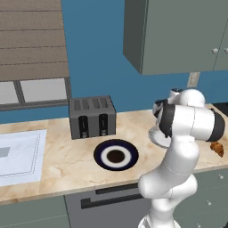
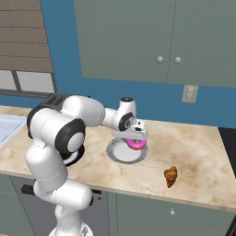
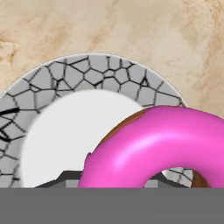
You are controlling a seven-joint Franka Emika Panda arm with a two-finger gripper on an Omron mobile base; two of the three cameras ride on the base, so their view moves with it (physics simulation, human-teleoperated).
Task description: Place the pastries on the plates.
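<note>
My gripper (image 2: 135, 139) hangs low over the pale grey-white plate (image 2: 120, 155), shut on the pink-topped ring pastry (image 2: 137, 144). In the hand view the pink pastry (image 3: 162, 144) sits close to the camera, over the plate's crackled grey rim (image 3: 87, 72) and white centre, and the grey fingers show across the bottom of the frame. The golden-brown croissant (image 2: 170, 176) lies on the bare counter to the plate's right, near the front edge; it also appears as the croissant (image 1: 217, 148) beyond the arm. The navy plate (image 1: 116, 156) with its white ring and brown centre lies bare to the left.
A grey toaster (image 1: 92, 116) stands behind the navy plate. A white rectangular mat (image 1: 18, 156) lies at the counter's left end. Grey wall cabinets (image 2: 152, 37) hang overhead, and a wall outlet (image 2: 189, 93) is on the blue wall. The counter's front edge (image 2: 138, 190) runs close below.
</note>
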